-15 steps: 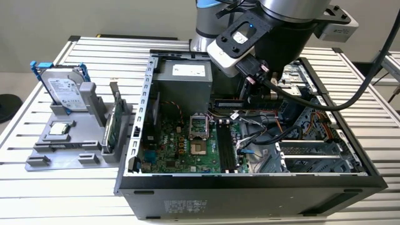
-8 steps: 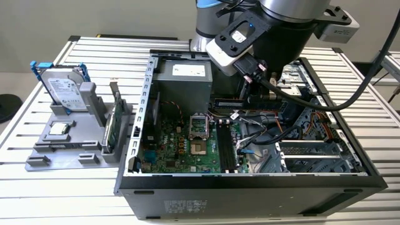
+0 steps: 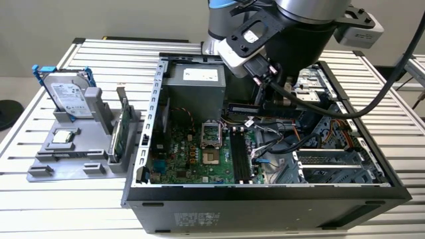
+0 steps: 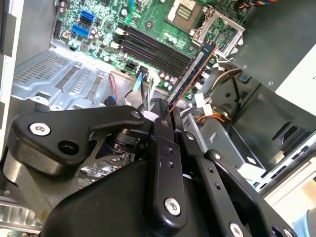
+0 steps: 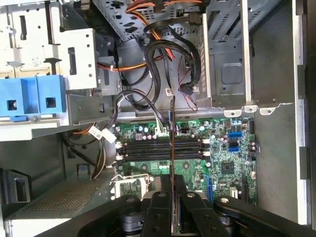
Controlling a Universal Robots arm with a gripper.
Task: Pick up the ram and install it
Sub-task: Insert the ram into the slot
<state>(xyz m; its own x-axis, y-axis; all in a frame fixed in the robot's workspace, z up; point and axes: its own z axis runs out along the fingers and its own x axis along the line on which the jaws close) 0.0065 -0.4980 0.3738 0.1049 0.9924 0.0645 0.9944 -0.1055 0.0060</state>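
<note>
The ram (image 3: 256,107) is pinched near its middle between the closed fingers of my end effector (image 3: 274,99), so I judge the pick-up done. In the exterior view it hangs as a dark strip just right of centre in the frame, inside the open computer case (image 3: 265,204) and above the motherboard (image 3: 192,154), touching nothing but my fingers. In the first wrist view it shows edge-on and lies across the memory slots (image 5: 163,148) rather than along them. All the slots look empty, and there is clear air between them and the stick. The installing is therefore not yet done: by my reading the stick has to be lined up with a slot and seated. At the exterior view's left, the grey holder (image 3: 66,159) on the tabletop (image 3: 66,209) carries the hard drive (image 3: 66,94).
</note>
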